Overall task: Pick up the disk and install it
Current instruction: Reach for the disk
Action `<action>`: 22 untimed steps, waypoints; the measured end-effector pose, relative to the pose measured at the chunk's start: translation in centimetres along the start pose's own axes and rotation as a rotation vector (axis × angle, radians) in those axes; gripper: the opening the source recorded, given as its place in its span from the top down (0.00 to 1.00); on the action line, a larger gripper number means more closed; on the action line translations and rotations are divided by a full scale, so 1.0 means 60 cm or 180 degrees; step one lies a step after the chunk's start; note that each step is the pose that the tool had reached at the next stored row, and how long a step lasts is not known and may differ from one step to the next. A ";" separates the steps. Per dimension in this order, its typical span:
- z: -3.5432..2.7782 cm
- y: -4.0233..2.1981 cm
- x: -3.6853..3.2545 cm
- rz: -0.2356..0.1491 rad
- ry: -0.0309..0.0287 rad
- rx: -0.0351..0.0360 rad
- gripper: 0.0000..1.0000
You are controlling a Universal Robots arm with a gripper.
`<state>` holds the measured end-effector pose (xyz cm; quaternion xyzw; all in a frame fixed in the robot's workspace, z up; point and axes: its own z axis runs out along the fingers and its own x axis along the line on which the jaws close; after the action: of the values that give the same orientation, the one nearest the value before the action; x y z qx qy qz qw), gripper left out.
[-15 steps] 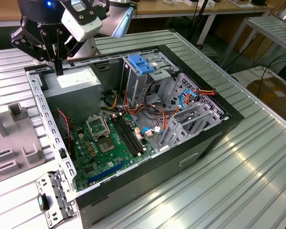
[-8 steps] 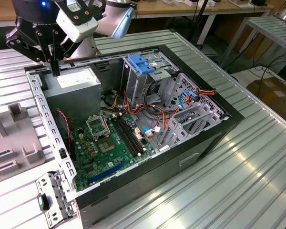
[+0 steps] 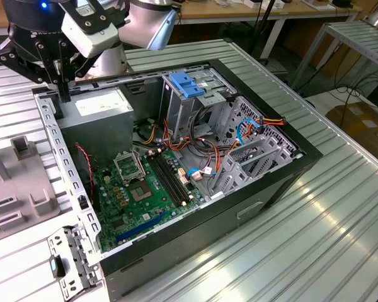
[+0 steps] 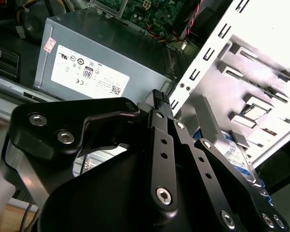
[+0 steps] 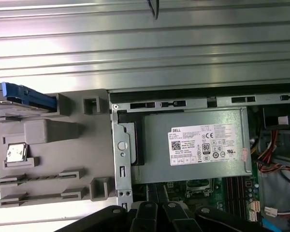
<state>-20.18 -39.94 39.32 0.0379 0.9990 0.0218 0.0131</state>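
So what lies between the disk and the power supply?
First wrist view: the grey fixture and the case's metal rim lie between disk and power supply.

Ribbed metal table [image 3: 340, 239], wooden workbench [image 3: 227, 11] behind, cardboard box [image 3: 362, 119] on floor.

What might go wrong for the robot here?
The gripper hangs right by the case's metal edge and could bump it. The disk sits in a grey holder outside the case and might snag coming out. Loose cables near the drive cage could get pinched.
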 end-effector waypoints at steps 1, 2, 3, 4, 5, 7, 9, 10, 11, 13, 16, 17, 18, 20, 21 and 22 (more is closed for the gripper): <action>0.000 0.000 0.003 0.0000 0.0000 0.0000 0.89; 0.000 0.000 0.005 0.0000 0.0000 0.0000 0.89; 0.000 -0.001 0.008 0.0000 0.0000 0.0000 0.89; 0.000 -0.001 0.010 0.0000 0.0000 0.0000 0.89; 0.000 -0.001 0.014 0.0000 0.0000 0.0000 0.89; -0.001 -0.002 0.023 0.0000 0.0000 0.0000 0.89; -0.001 -0.002 0.026 0.0000 0.0000 0.0000 0.89; -0.001 -0.002 0.027 0.0000 0.0000 0.0000 0.89; -0.001 -0.002 0.029 0.0000 0.0000 0.0000 0.89; -0.001 -0.002 0.032 0.0000 0.0000 0.0000 0.89; -0.001 -0.003 0.036 0.0000 0.0000 0.0000 0.89; -0.001 -0.003 0.037 0.0000 0.0000 0.0000 0.89; -0.001 -0.003 0.039 0.0000 0.0000 0.0000 0.89; -0.001 -0.003 0.042 0.0000 0.0000 0.0000 0.89; -0.001 -0.003 0.043 0.0000 0.0000 0.0000 0.89; -0.001 -0.003 0.045 0.0000 0.0000 0.0000 0.89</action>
<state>-22.89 -39.93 39.32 0.0379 0.9990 0.0218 0.0130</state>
